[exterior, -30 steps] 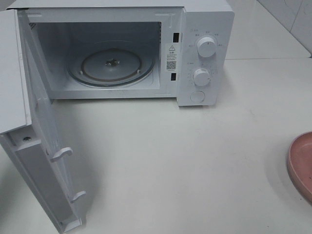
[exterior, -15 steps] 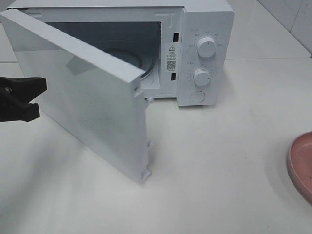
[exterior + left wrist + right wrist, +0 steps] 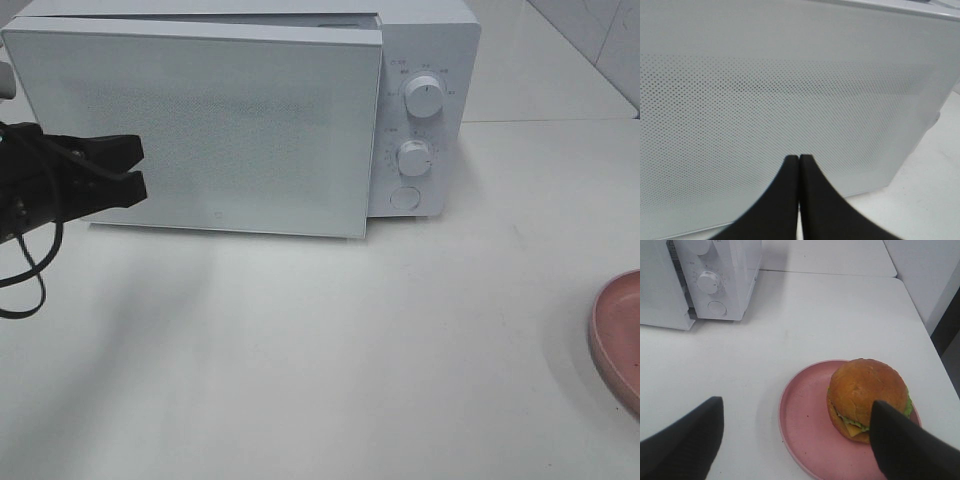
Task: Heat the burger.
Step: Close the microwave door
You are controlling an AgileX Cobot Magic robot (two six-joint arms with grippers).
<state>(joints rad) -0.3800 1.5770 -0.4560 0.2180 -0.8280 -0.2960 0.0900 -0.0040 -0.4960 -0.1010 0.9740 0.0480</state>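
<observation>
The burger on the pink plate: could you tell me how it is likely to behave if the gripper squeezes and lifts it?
The burger is tall and layered, so it may shear or tip. Its glossy domed bun looks soft and possibly slippery. It sits off-centre on the plate.

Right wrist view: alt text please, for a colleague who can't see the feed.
A burger with a golden-brown bun sits on a round pink plate on a white table, seen between the two dark fingers of the open right claw. A white microwave with two knobs and a round button stands at the table's far side.
</observation>
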